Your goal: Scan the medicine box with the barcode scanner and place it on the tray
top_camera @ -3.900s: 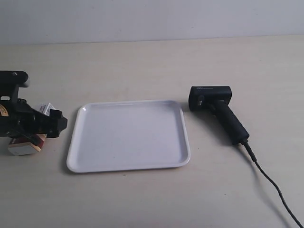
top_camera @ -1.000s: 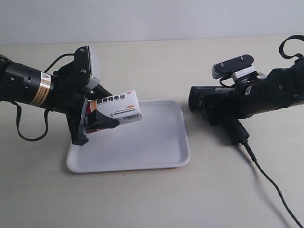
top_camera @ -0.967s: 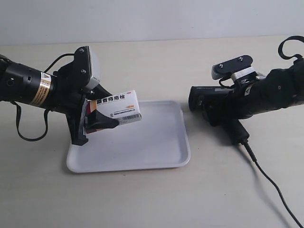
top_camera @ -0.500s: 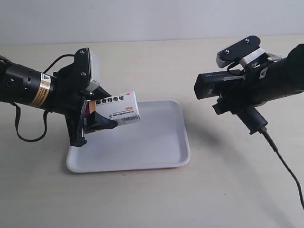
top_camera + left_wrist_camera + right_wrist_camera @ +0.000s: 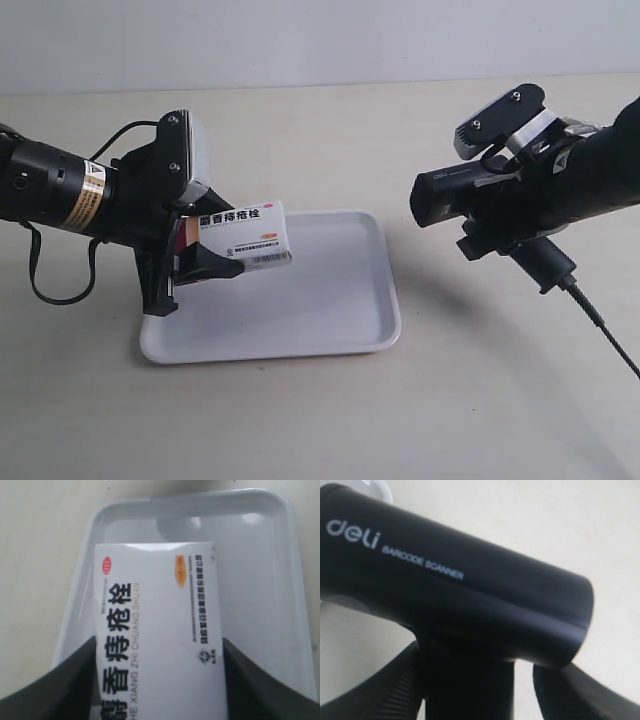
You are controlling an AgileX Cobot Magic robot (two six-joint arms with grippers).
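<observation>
Left gripper (image 5: pixel 200 262): clamped on the medicine box (image 5: pixel 243 237), which is held in the air above the tray (image 5: pixel 345 310). Right gripper (image 5: pixel 505 222): closed around the barcode scanner (image 5: pixel 470 195), which is lifted and aimed toward the box. Scan judged imminent; placement on tray outstanding

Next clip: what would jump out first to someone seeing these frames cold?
Probably the medicine box, clamped in the left hand and held in the air above the white tray. Facing it across the table, the right hand holds the black barcode scanner off the table, its head aimed toward the box and its cable trailing away.
</observation>
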